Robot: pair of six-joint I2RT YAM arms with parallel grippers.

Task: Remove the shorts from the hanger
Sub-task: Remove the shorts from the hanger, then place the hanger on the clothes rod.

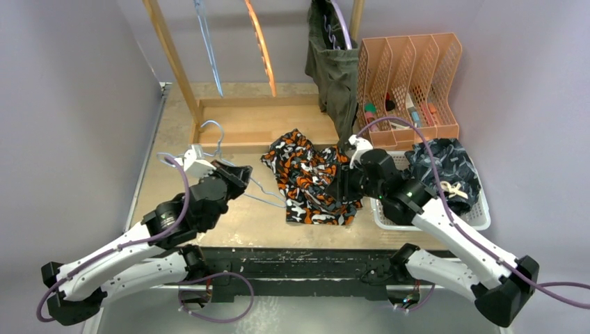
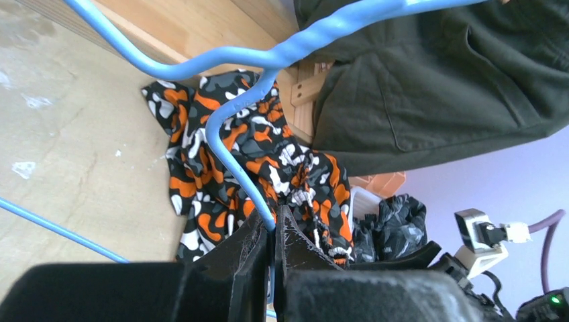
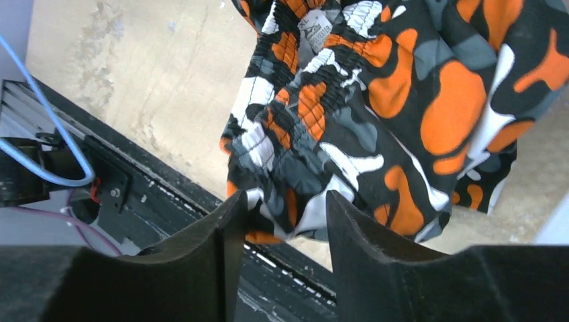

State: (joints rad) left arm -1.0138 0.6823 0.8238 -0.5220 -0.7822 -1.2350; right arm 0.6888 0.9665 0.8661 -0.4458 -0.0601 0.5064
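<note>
The orange-black-white blotch-patterned shorts lie crumpled on the table, off any hanger. My left gripper is shut on the wire of a bare blue hanger, to the left of them. My right gripper stands open at the shorts' right edge, with a bunched fold just past its fingertips. The olive green shorts hang from a hanger on the rack. The dark wavy-patterned shorts lie in a basket. The plain black pair lies there too.
The wooden rack stands at the back with an empty blue hanger and an orange hanger. An orange file organizer sits back right. The white basket is at the right, next to my right arm.
</note>
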